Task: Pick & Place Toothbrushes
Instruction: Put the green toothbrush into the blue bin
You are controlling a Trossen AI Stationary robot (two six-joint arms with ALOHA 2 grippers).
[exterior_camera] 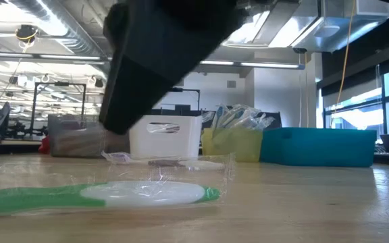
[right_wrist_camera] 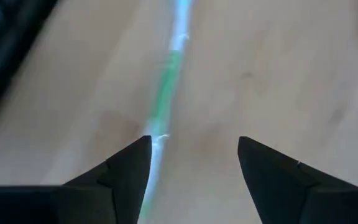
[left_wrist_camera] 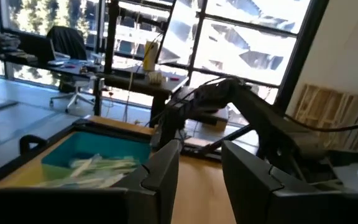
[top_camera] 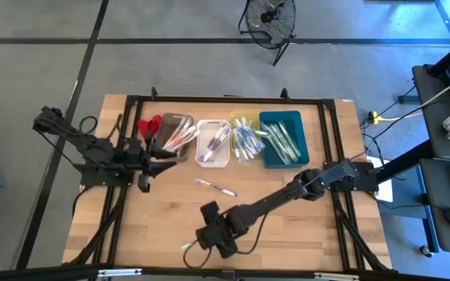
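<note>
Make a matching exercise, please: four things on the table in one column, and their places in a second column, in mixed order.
Things:
1. teal bin
2. grey bin
3. green toothbrush
4. purple toothbrush

Places:
A. left end of the bin row, beside the red object
B. alone on bare wood in the table's middle
C. right end of the bin row
D. near edge, by the right gripper

Pairs: 1-C, 2-A, 3-D, 4-B

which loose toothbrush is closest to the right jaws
The green-and-white toothbrush at the table's near edge, right beside the right gripper; the purple-and-white toothbrush lies farther off, mid-table.
</note>
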